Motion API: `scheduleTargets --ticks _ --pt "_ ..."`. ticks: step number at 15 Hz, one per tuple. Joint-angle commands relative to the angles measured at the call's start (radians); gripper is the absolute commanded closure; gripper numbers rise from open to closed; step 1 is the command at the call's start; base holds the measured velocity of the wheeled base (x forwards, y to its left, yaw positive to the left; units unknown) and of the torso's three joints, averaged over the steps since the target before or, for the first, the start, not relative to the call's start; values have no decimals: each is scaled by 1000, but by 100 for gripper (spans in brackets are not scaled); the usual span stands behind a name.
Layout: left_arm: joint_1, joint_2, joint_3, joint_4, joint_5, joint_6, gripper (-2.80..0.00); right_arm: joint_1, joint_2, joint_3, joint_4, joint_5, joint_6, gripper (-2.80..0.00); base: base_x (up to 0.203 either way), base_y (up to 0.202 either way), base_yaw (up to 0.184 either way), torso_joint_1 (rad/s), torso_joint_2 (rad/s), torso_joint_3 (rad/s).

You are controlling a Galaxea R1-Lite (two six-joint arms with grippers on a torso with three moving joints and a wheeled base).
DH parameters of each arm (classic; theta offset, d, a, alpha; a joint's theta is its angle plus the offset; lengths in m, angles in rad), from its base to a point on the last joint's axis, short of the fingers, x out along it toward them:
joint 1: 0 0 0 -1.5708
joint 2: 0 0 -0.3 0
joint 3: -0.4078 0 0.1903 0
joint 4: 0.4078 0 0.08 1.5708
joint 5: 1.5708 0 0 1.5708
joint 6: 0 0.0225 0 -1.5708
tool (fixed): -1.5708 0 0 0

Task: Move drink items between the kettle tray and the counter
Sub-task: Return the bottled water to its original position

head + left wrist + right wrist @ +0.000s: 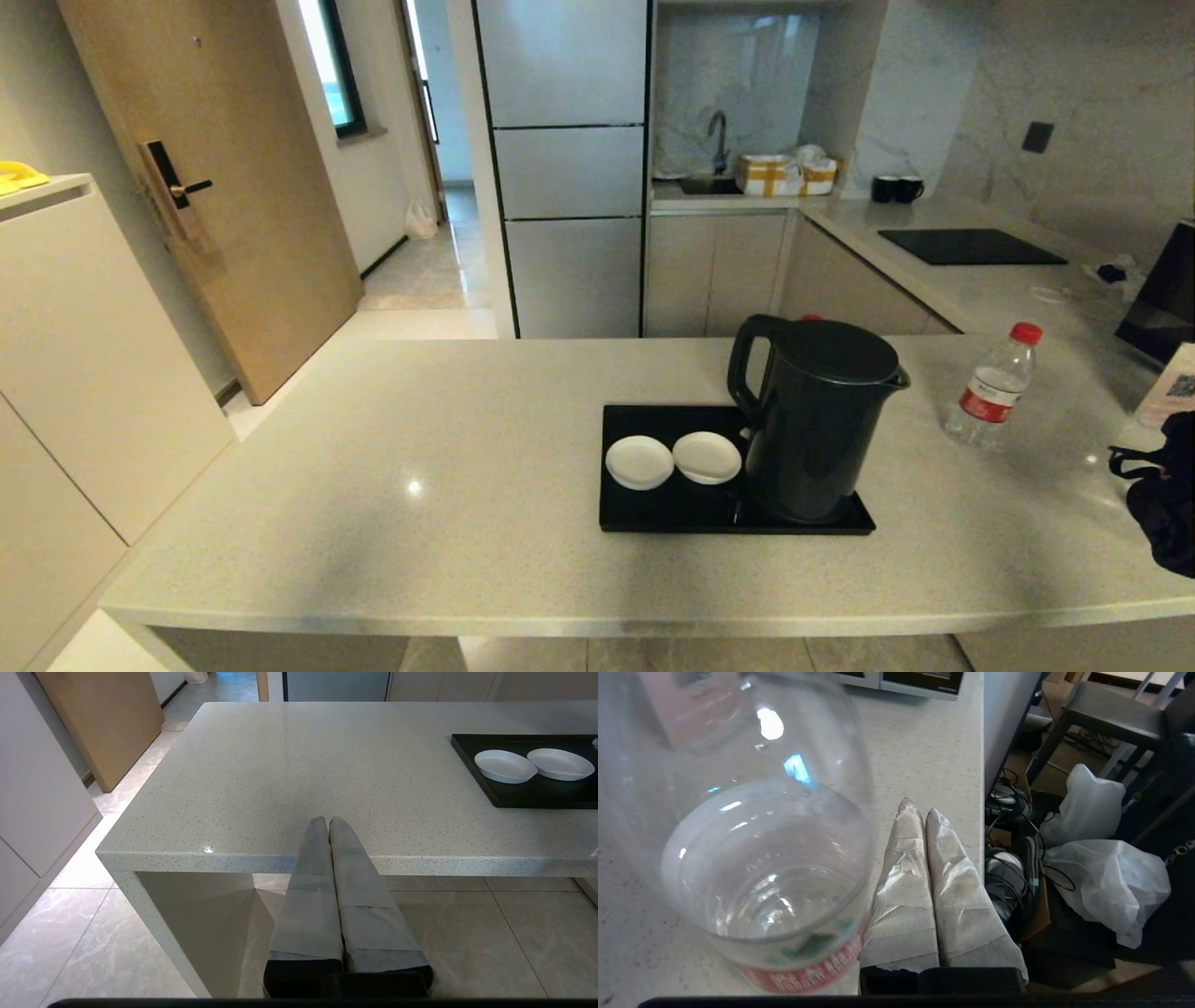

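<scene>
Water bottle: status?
Right gripper shut, empty, beside water bottle on counter. Left gripper shut, parked. Kettle tray has another bottle, behind kettle.

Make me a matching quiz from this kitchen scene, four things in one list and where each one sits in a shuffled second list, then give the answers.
Things:
1. kettle
2. water bottle
3. white dishes
4. mugs

Places:
A. on the bare counter, right of the tray
B. side by side on the tray's left half
C. far counter, beside the sink
D. on the tray's right half

Pairs: 1-D, 2-A, 3-B, 4-C
</scene>
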Motion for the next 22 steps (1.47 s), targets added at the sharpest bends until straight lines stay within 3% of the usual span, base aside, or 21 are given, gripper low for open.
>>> scheduleTargets --ticks 1,22 --pt "1 0 0 0 0 0 0 -5 19 -29 6 -5 -2 0 0 0 0 0 0 0" --pt "1 0 0 0 0 0 0 -6 2 -31 26 -6 7 0 0 0 0 0 0 0"
